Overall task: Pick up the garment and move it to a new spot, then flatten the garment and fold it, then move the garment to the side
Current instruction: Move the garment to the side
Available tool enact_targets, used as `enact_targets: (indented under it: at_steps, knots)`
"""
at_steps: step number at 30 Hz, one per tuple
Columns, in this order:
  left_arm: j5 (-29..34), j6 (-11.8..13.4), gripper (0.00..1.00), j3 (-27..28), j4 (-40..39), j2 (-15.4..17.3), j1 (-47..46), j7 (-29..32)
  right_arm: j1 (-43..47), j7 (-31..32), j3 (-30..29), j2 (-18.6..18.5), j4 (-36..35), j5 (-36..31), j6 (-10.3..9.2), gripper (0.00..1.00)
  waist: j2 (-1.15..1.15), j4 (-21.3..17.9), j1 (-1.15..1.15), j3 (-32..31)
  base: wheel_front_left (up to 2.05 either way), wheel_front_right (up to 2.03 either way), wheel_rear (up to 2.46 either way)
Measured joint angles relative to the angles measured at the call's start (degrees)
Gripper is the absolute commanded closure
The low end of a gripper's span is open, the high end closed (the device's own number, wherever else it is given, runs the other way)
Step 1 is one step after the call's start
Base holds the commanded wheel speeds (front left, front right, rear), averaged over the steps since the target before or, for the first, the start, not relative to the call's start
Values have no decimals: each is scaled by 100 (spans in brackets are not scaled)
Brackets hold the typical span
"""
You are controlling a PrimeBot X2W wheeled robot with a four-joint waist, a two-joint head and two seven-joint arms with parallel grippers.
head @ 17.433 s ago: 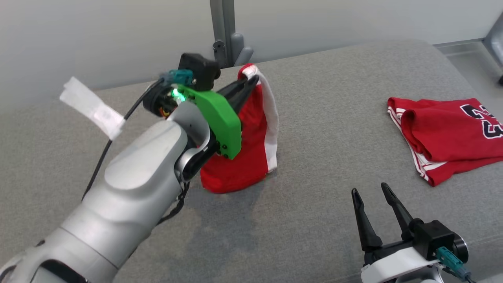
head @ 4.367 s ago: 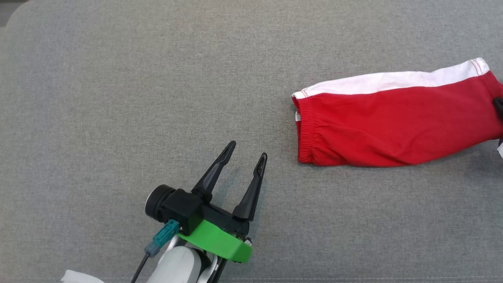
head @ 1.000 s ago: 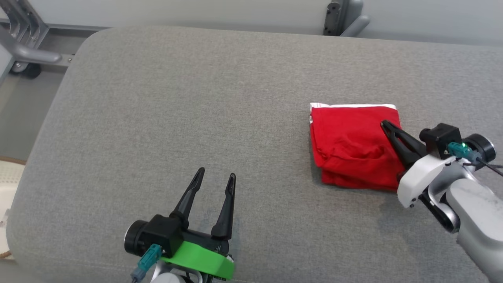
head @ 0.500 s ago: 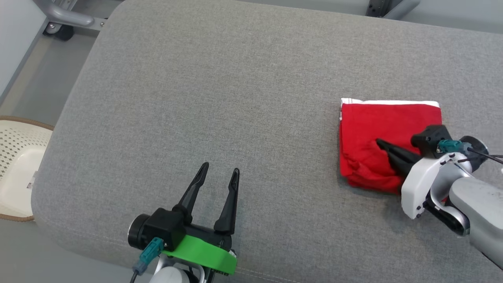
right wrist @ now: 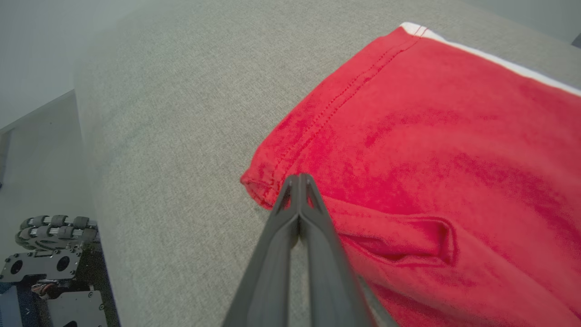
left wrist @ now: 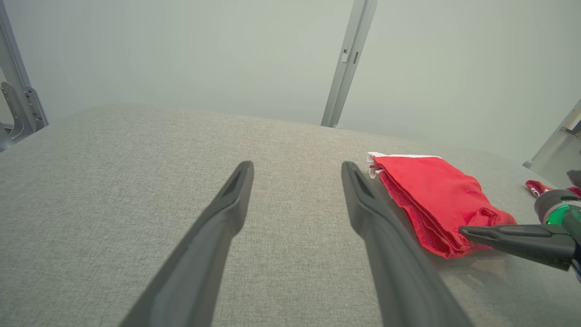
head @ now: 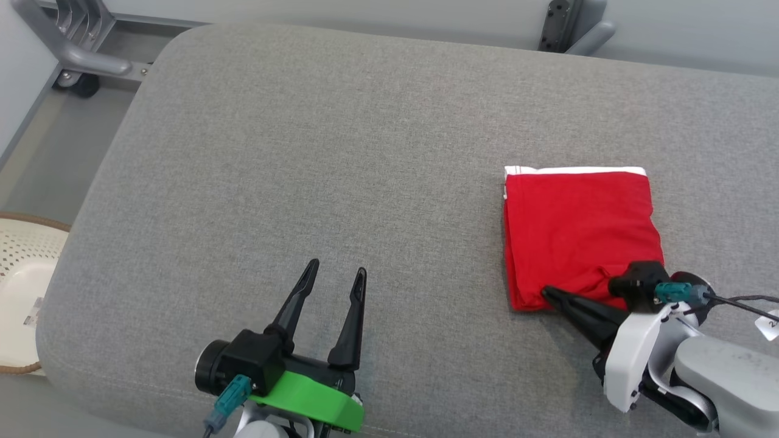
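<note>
A red garment (head: 578,231) with a white stripe along its far edge lies folded into a rough square on the grey cushion (head: 304,152), right of centre. My right gripper (head: 546,292) is shut, and its joined tips touch the garment's near left corner; no fabric shows between them. The right wrist view has those tips (right wrist: 298,178) at the hem of the garment (right wrist: 431,136), beside a small raised crease. My left gripper (head: 336,272) stands open and empty near the cushion's front edge, well left of the garment (left wrist: 435,195). The left wrist view catches the right gripper (left wrist: 463,230) too.
A white perforated basket (head: 18,286) sits on the floor off the cushion's left end. Grey metal frames (head: 79,61) stand behind the cushion at left and at the back (head: 563,27). Another red cloth (left wrist: 538,186) peeks in farther right.
The head camera has shifted. My shut right gripper has slid back across the garment from its middle to its near left corner, and the bunched top layer now lies flatter. The left gripper stays open.
</note>
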Motion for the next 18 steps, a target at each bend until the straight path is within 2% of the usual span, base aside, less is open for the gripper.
enact_targets:
  at_steps: [7, 10, 11, 12, 13, 14, 18]
  knots:
    - [34, 4, 0, 20, 19, 0, 134, 0, 408, -90, 80, 260, -233, 153, 1, 100, 0, -181, 0, -234, 0, 0, 0]
    - [42, 5, 0, 41, 22, 0, 181, 0, 504, -116, -103, 436, -271, 143, 1, 100, 0, -278, 0, -321, 0, 0, 0]
    - [41, 14, 0, 69, 20, -1, 197, 0, 563, -118, -294, 508, -285, 81, 0, 89, 0, -314, 0, -347, 0, 0, 0]
    - [41, 34, 0, 101, 14, -1, 214, 0, 620, -119, -511, 572, -296, -29, 1, 55, 0, -357, 0, -374, 0, 0, 0]
    - [41, 52, 0, 144, 11, -1, 237, 0, 706, -122, -810, 638, -296, -130, 0, 55, 0, -399, 0, -400, 0, 0, 0]
    - [41, 58, 0, 193, 9, 0, 270, 0, 815, -123, -1138, 711, -290, -255, 0, 0, 0, -444, 0, -428, 0, 0, 0]
    - [38, 108, 0, 382, -1, 0, 393, 0, 1441, -124, -2531, 1110, -197, -955, 0, 0, 0, -644, 0, -551, 0, 0, 0]
